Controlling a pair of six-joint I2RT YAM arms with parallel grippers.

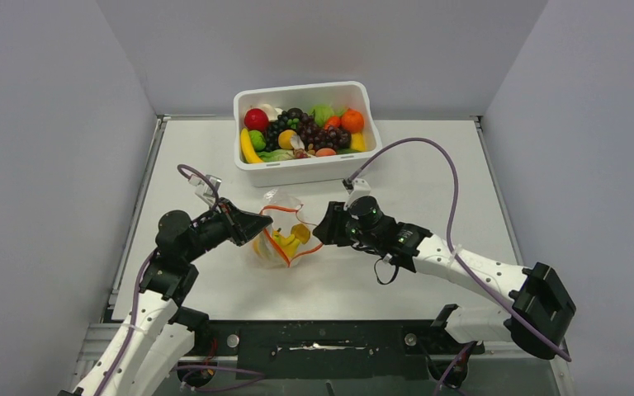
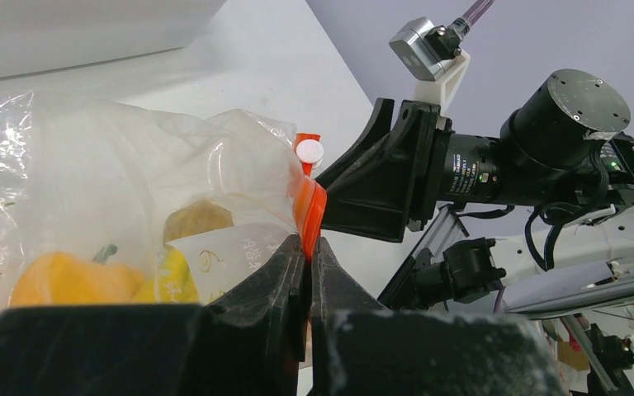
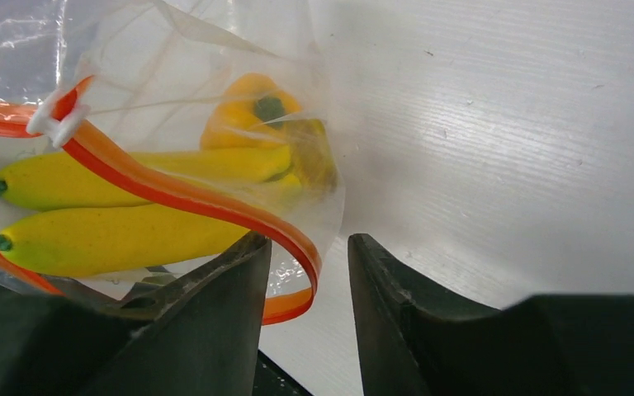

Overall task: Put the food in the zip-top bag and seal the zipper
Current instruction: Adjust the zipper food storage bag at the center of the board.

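The clear zip-top bag [image 1: 283, 239] lies on the table between my two grippers, mouth gaping. Inside it are two yellow zucchini and an orange-yellow pepper [image 3: 252, 107]. My left gripper [image 1: 262, 224] is at the bag's left side; in the left wrist view it [image 2: 309, 241] is shut on the orange-red zipper [image 2: 310, 206]. My right gripper [image 1: 324, 232] is at the bag's right side. In its wrist view it [image 3: 307, 243] is open, with the curved end of the zipper [image 3: 173, 194] lying between its fingers. The white slider [image 3: 54, 124] sits on the strip.
A white tub [image 1: 305, 169] at the back of the table holds more toy food: grapes [image 1: 309, 132], a red piece [image 1: 256, 119], an orange piece [image 1: 352, 120] and a banana [image 1: 248, 147]. Grey walls rise on both sides.
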